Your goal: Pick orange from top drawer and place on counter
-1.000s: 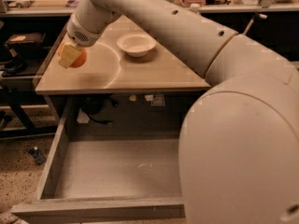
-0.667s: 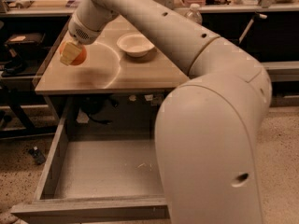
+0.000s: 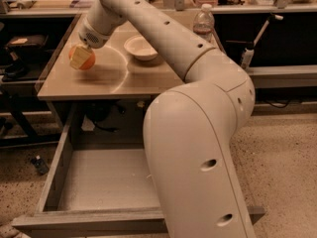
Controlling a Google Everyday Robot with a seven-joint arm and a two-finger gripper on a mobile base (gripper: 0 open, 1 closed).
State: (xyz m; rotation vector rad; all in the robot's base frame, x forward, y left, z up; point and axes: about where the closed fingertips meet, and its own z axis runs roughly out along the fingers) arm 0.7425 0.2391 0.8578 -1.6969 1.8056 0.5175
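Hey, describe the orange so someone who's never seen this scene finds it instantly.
Find the glossy beige square counter above the open grey drawer. Near its left edge, the gripper grips a small round bright-orange fruit. It's the only orange thing; the white bowl sits to its right.

A robotics lab or workshop: a cluttered light workbench lines the back, speckled hard floor lies below, and a big cream robot arm reaches over the glossy beige square desk, its tool clasping a small round orange above the left side.
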